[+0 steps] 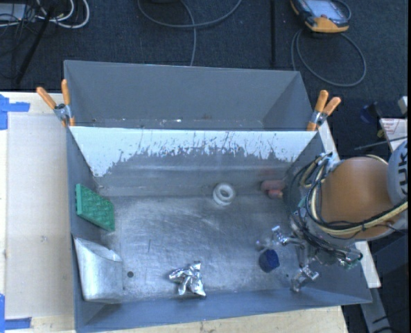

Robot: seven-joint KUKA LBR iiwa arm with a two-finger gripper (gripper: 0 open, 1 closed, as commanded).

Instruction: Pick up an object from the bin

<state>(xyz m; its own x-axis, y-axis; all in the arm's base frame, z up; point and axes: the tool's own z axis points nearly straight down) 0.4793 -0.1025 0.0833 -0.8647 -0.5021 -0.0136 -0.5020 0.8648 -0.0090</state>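
Where the robot arm [351, 196], under its orange cover, reaches into the grey metal bin [191, 116] from the right, its pincer [290, 259] hangs low over the near right corner of the bin floor. Just to the left of the pincer, touching or almost touching its metal parts, lies a small dark blue rounded object [268, 260]. It is the thing nearest the pincer and is probably the one to pick.

Whether the pincer is wide or narrow cannot be told, nor whether the blue object sits inside its grip. The object looks roughly round, with no clear long axis, so the approach likely depends only on a slight shift leftward.

Well apart lie a crumpled silver foil ball [188, 279] by the near wall, a white tape ring [224, 193] towards the far wall, and a green rectangular sponge [94, 207] at the left.
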